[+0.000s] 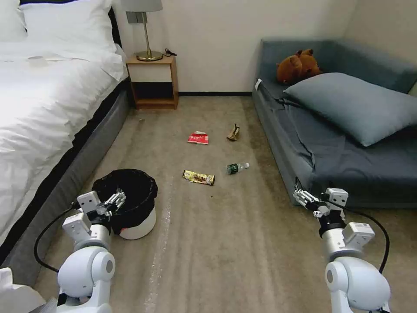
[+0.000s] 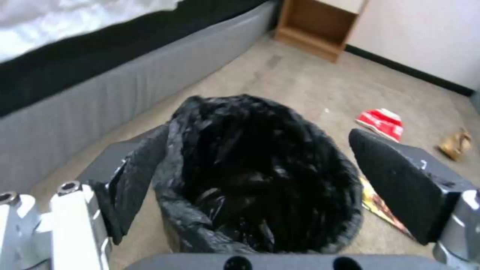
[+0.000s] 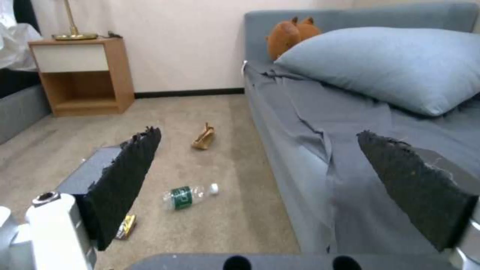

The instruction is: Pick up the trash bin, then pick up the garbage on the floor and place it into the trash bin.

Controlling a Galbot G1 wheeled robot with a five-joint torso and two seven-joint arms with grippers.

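Small round white plastic trash bin [image 1: 138, 226], crinkled black bag over rim, on carpet at 8 o'clock beside bed. Left gripper [image 1: 114, 201] over rim, jaws released. Right gripper [image 1: 306, 198] idle at 4 o'clock, jaws spread. Bin likely light, liner slippery; pinch rim wall.

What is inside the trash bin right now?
The trash bin shows just its crinkled black bag inside; no litter is visible. The folds hide the very bottom. The left end effector hovers open over it.

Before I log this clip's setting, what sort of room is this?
Most likely a hotel-style bedroom: a bed with white linen, a wooden nightstand holding a lamp, and a grey daybed along the opposite wall.
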